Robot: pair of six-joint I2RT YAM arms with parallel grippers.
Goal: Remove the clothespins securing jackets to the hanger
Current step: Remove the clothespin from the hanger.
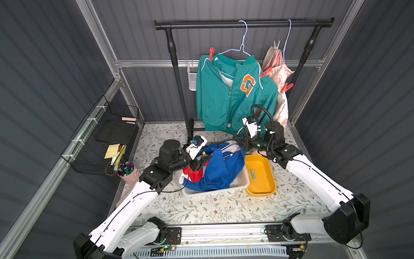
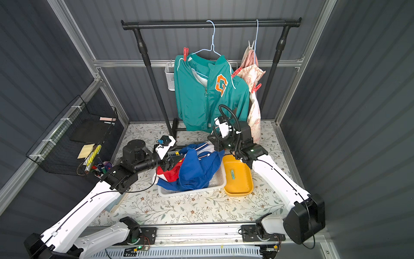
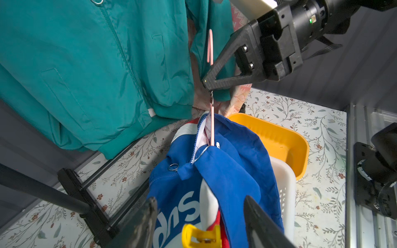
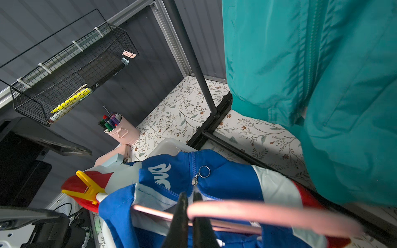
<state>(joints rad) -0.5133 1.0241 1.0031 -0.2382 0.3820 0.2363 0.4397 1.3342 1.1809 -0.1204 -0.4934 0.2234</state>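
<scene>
Now, the left gripper hangs over the left end of the white basket. Its jaws stand apart on either side of the yellow clothespin, and neither finger touches it as far as the left wrist view shows. That clip bites a red-and-white part of the blue jacket, which is heaped in the basket with its collar drawn up above it. The pin's splayed handles seem to point toward the gripper (a lucky lie), so the squeeze should land squarely on those two handles, well back from the biting nose. Once the nose gapes, a straight pull along the pin's length, away from the basket, should free it without dragging cloth. Above the basket's far right corner the right gripper is pinched tight on the twisted neck of the pink hanger; holding that firm gives the pull something to work against. Just right of the basket sits the yellow tray with a teal clothespin in it, likely the drop spot. Behind the basket the teal jacket and cream jacket hang with red clothespins on.
</scene>
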